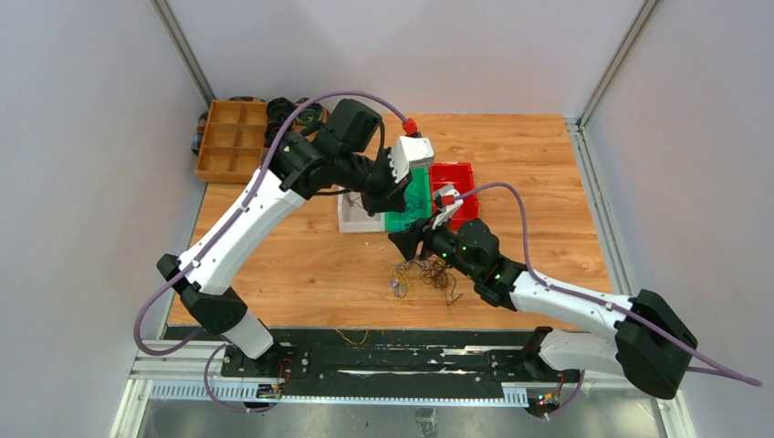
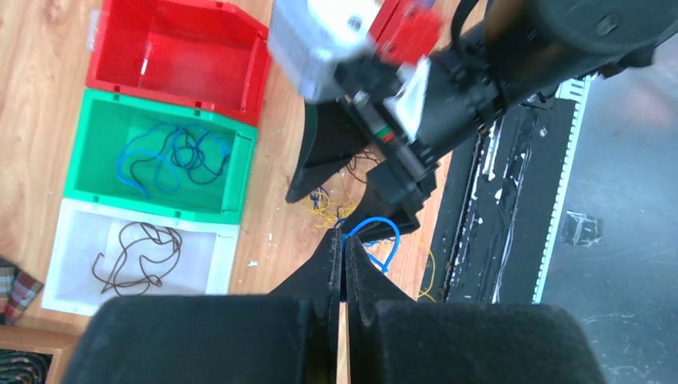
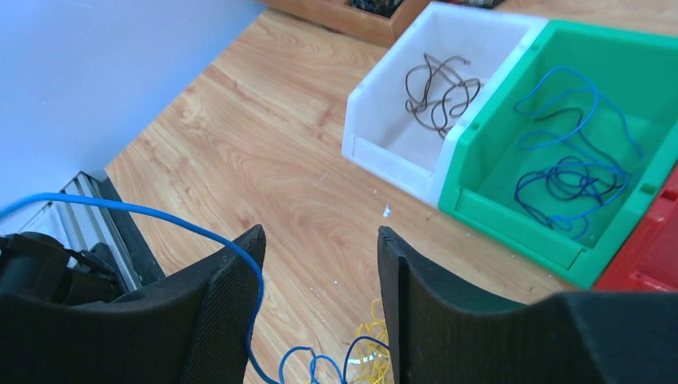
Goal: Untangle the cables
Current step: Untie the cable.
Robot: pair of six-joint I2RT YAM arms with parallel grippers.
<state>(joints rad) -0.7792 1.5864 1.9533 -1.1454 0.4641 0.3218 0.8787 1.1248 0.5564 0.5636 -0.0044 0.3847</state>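
Note:
A tangle of thin yellow cables [image 1: 399, 278] and dark cables [image 1: 440, 274] lies on the wooden table in front of the bins. My left gripper [image 1: 394, 201] hangs above it and is shut on a blue cable [image 2: 385, 227], which loops out from its tips [image 2: 344, 237]. My right gripper [image 1: 403, 243] is open well above the table, a little behind the tangle [image 3: 320, 240]. The blue cable [image 3: 160, 214] runs over its left finger [image 3: 224, 304] down to the yellow cables [image 3: 372, 352]. A brown cable [image 3: 436, 84] lies in the white bin, and blue cables [image 3: 564, 164] lie in the green bin.
The white bin [image 1: 350, 222], green bin [image 1: 418, 187] and red bin [image 1: 454, 175] stand in a row behind the tangle. A wooden divider tray [image 1: 233, 137] and dark fabric coils [image 1: 294, 113] sit at the back left. The black base rail [image 1: 383, 360] runs along the near edge.

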